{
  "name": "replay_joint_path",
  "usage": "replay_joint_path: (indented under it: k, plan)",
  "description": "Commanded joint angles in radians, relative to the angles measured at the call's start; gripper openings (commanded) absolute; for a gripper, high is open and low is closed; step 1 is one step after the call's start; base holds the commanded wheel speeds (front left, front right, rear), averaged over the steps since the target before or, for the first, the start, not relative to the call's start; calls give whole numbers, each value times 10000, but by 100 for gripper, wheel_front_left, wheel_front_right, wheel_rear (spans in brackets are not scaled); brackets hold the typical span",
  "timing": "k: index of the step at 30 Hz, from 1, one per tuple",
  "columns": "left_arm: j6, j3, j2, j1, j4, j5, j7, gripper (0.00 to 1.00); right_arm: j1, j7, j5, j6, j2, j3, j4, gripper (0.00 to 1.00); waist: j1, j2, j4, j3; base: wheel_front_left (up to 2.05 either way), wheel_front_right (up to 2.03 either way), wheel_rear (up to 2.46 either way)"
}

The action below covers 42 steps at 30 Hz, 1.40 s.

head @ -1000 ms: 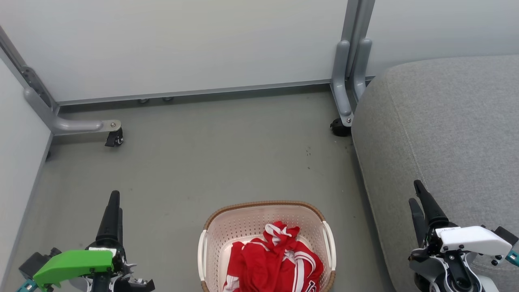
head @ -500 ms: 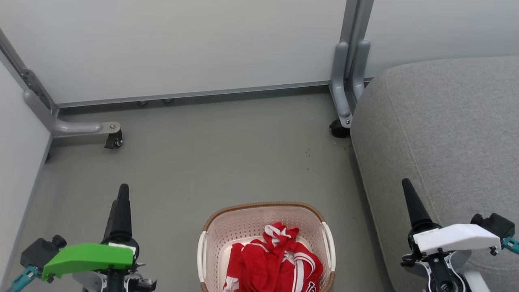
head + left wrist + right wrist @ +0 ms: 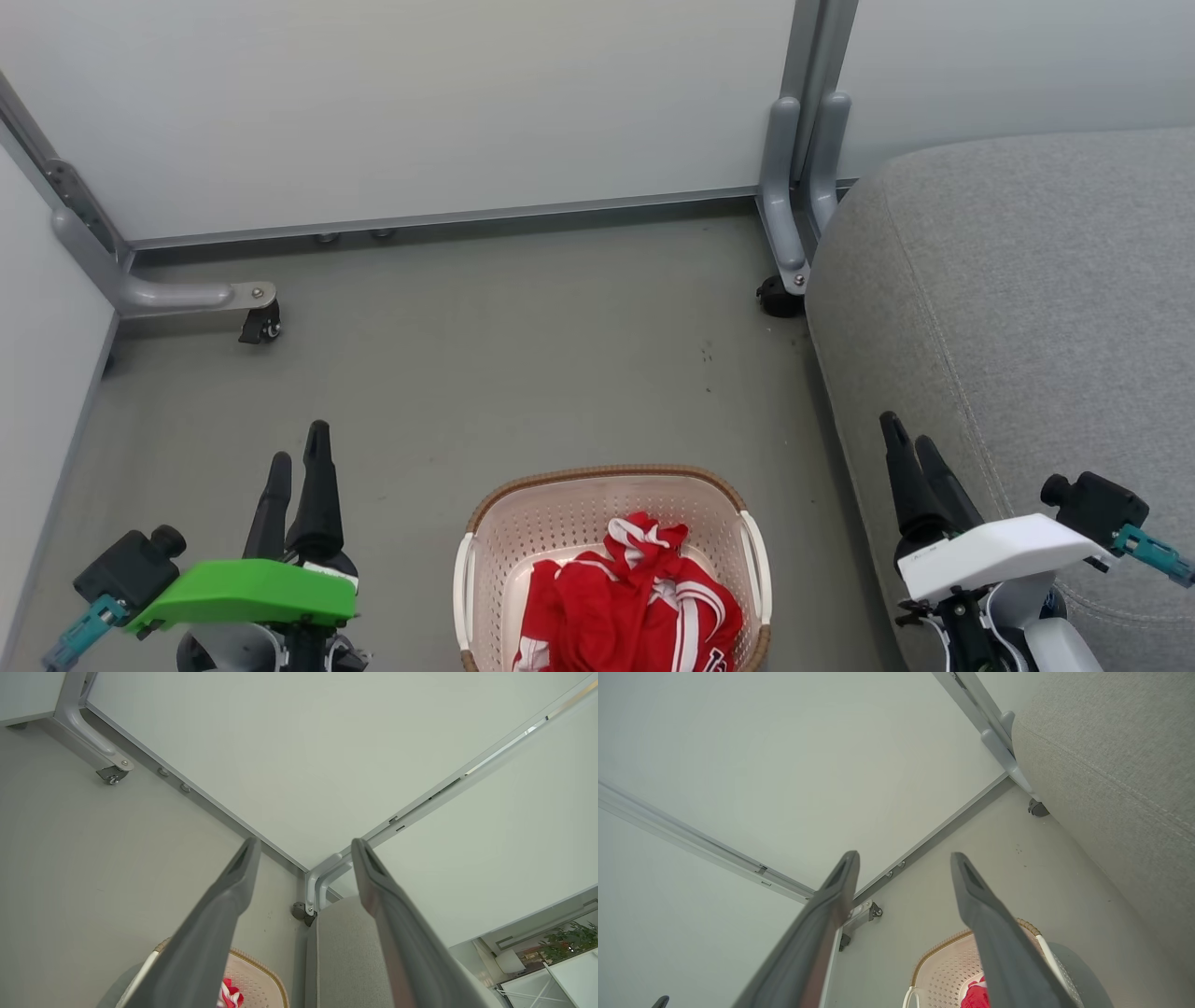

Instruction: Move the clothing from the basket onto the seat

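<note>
Clothing (image 3: 630,607) lies bunched in the basket (image 3: 611,476); left claw (image 3: 299,446) and right claw (image 3: 906,431) hang spread, empty. I'd lower one onto the heap's peak, avoiding its rim.

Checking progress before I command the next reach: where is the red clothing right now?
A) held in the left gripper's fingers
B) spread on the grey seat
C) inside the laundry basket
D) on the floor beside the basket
C: the red clothing lies heaped inside the laundry basket, and the left gripper and right gripper stand open to either side with nothing between their fingers.
</note>
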Motion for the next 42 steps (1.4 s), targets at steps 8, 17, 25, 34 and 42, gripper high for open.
replay_joint_path:
  k: [8,17,25,34,42]
  plan:
    - [181,-251,65,88,-367,1323,-338,100,76,-349,-1454,5,-58,347,-282,100,0,0,-10,-25,0,0,0]
    - [269,-478,73,193,-511,2419,-600,100,199,-615,-2559,5,-65,572,-368,100,0,0,-26,-87,0,0,0]
    - [351,-658,78,312,-592,3395,-831,100,254,-838,-3352,6,-69,651,-397,100,0,0,-83,-151,0,0,0]
    - [307,-866,83,473,-474,4233,-1089,100,322,-1098,-4085,6,-76,690,-346,100,0,0,-119,-188,0,0,0]
    - [286,-984,87,562,-402,4908,-1284,100,451,-1292,-4653,7,-82,721,-357,100,0,0,-113,-229,0,0,0]
